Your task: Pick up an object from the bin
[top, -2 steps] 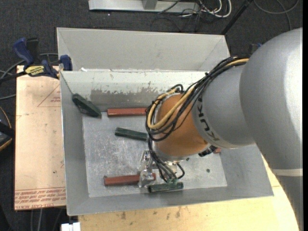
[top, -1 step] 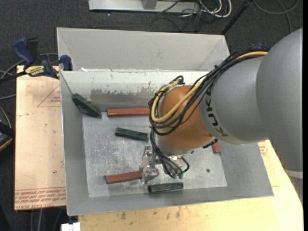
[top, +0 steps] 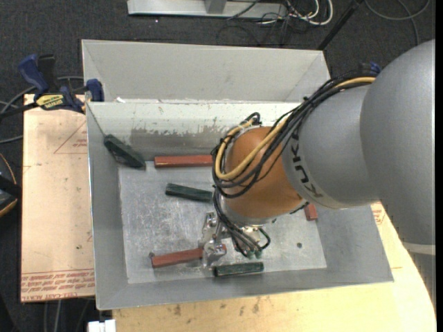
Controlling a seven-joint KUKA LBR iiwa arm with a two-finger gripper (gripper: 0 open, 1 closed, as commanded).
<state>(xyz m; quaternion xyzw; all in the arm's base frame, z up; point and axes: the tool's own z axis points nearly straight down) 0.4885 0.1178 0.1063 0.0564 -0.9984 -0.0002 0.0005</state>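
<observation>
My gripper (top: 214, 249) is low at the bin's front, its metal fingertips right at the right end of a reddish-brown stick (top: 177, 258) that lies along the front wall. Whether the stick sits between the fingers I cannot make out. Just to the right and a little nearer the front lies a dark green stick (top: 238, 270), beside the fingertips.
Another dark green stick (top: 188, 193) lies mid-bin, a second reddish-brown stick (top: 183, 161) along the back wall, and a dark green piece (top: 124, 151) in the back left corner. A small red piece (top: 311, 212) peeks out at the right. The arm and its orange cover hang over the bin's right half.
</observation>
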